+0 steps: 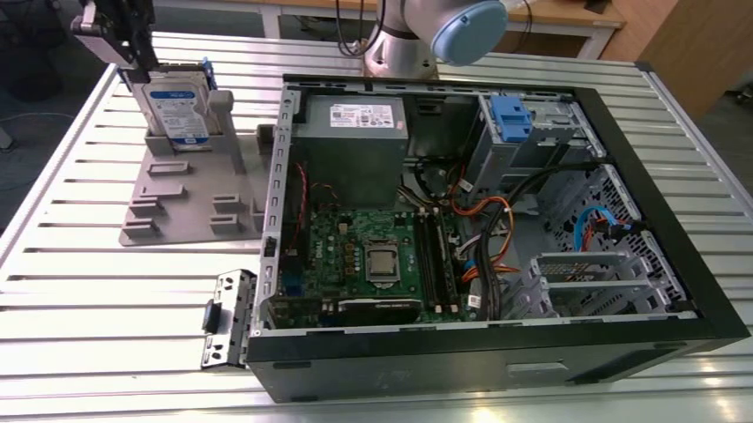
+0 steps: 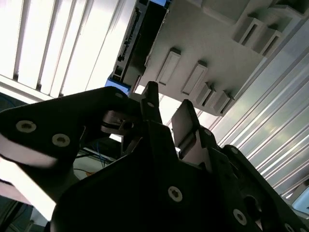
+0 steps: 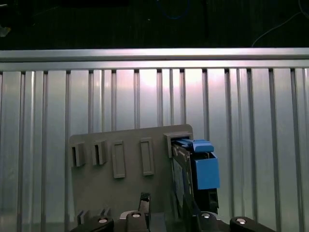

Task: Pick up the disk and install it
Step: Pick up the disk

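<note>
The disk (image 1: 176,106) stands upright in a slot of a grey holder (image 1: 189,203) on the slatted table, at the exterior view's left. It is silver with a white-and-blue label and a blue carrier frame. My gripper (image 1: 139,66) hangs right over the disk's top edge. In the second wrist view the gripper (image 2: 166,108) stands open with light showing between its fingers, and the disk (image 2: 137,43) lies just beyond one fingertip. In the first wrist view the disk (image 3: 195,169) sits at the end of the holder (image 3: 125,193), close to the gripper (image 3: 166,205).
An open computer case (image 1: 659,264) lies on its side at the exterior view's right, with a green motherboard (image 1: 365,256), a grey power supply (image 1: 353,141) and a drive bay with a blue latch (image 1: 509,113). A small silver bracket (image 1: 229,317) lies beside the case.
</note>
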